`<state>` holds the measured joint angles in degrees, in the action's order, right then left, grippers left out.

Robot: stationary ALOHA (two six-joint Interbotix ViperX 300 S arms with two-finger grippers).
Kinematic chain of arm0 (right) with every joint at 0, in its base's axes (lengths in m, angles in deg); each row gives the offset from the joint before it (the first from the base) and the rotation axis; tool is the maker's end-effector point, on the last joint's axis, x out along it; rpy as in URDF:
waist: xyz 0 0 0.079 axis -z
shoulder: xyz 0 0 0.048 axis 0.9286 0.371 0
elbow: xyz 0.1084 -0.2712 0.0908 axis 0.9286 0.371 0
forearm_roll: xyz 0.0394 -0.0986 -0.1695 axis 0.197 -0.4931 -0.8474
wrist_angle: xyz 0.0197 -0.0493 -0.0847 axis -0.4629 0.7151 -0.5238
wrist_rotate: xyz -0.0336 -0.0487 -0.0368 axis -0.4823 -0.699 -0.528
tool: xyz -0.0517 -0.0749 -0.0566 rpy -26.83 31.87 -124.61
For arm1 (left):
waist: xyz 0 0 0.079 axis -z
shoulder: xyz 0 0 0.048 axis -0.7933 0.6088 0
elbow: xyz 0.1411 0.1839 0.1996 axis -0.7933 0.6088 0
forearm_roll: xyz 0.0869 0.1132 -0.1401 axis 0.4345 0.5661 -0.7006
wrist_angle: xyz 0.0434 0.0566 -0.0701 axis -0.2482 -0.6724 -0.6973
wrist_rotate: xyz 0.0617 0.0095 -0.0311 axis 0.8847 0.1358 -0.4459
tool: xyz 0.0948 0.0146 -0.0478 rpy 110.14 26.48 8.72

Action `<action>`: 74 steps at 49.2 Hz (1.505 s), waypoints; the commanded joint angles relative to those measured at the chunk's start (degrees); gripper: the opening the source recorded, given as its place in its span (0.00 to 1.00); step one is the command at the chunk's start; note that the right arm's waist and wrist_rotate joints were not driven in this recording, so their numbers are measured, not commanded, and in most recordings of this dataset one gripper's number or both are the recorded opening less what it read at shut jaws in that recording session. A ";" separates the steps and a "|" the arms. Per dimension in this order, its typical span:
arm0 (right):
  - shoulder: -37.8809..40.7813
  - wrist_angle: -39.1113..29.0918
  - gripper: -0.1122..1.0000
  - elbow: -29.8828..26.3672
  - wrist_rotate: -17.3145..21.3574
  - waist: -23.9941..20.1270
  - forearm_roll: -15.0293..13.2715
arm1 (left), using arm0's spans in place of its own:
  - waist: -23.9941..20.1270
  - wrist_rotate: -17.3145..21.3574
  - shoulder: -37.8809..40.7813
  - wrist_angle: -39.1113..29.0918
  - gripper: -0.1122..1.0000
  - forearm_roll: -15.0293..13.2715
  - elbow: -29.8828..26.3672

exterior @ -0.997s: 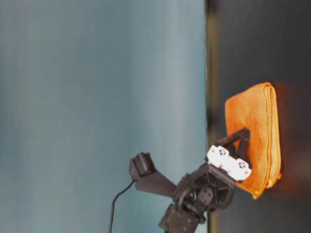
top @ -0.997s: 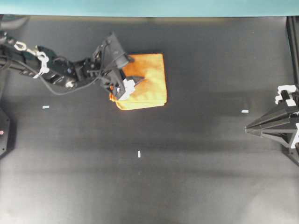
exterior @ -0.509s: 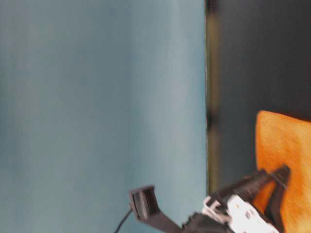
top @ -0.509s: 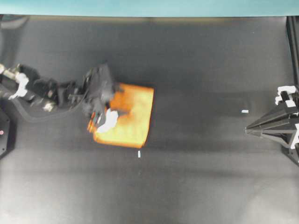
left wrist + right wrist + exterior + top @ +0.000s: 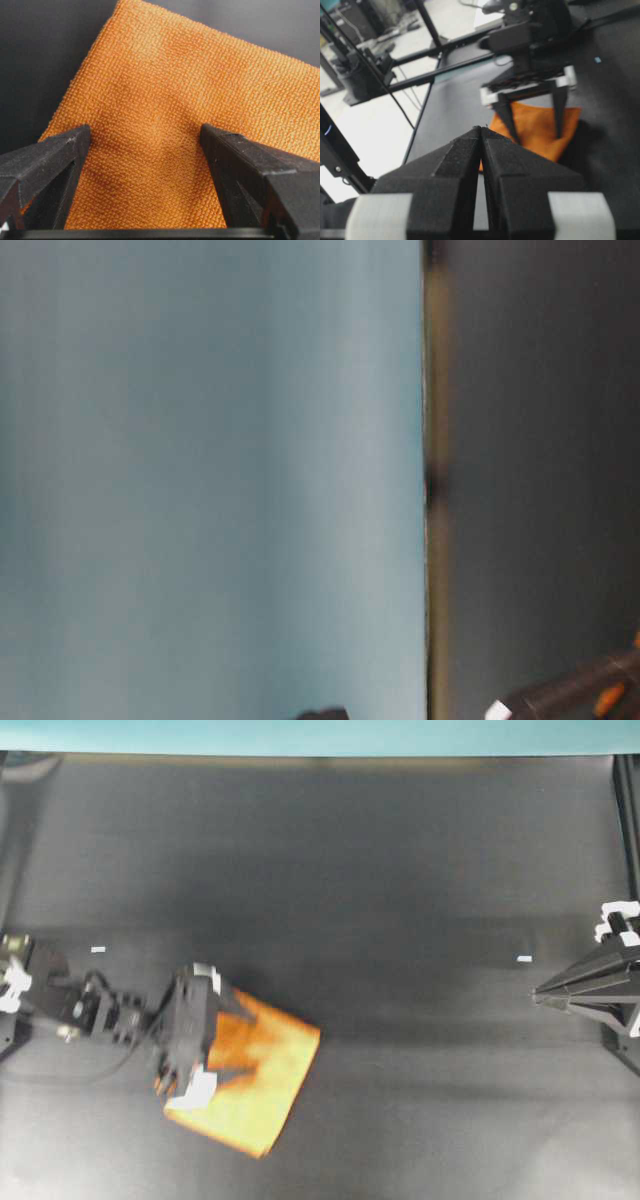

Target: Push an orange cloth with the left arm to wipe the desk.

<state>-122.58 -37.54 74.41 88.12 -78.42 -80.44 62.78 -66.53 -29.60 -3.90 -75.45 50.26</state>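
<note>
Orange-yellow and finely woven, the single orange cloth (image 5: 262, 1080) lay flat on the desk (image 5: 400, 870) in the lower left part of the overhead view, a folded, roughly square pad turned askew so that one corner pointed toward the near edge and another toward the middle of the desk; its slightly longer axis ran from the upper right diagonally down and to the left. In the left wrist view the cloth (image 5: 180, 115) showed a regular, waffle-like microfibre weave with a faint dimple between the fingertips. The left arm (image 5: 90, 1012), one slim black jointed limb with white patches, reached in from the left edge, and its two wedge-shaped black fingers (image 5: 47, 165) stood wide apart, tips pressed down onto the cloth's top surface rather than pinching it. The one right gripper (image 5: 538, 995) sat well apart at the right edge, its two tapered black fingers (image 5: 455, 165) closed flat against each other on nothing. The desk was matte black, bordered by a teal strip (image 5: 320, 735) along the far edge, and two small white tape marks (image 5: 98, 949) were visible on it. The table-level view showed too little of the gripper and cloth to add anything.
</note>
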 commanded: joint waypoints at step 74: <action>-0.70 0.62 0.10 1.41 -0.09 0.00 0.00 | 15.03 2.90 -8.53 -5.01 0.87 0.26 -2.37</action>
<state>-123.29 -37.46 76.17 88.03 -78.42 -80.44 78.77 -65.04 -34.44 -9.00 -75.36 47.97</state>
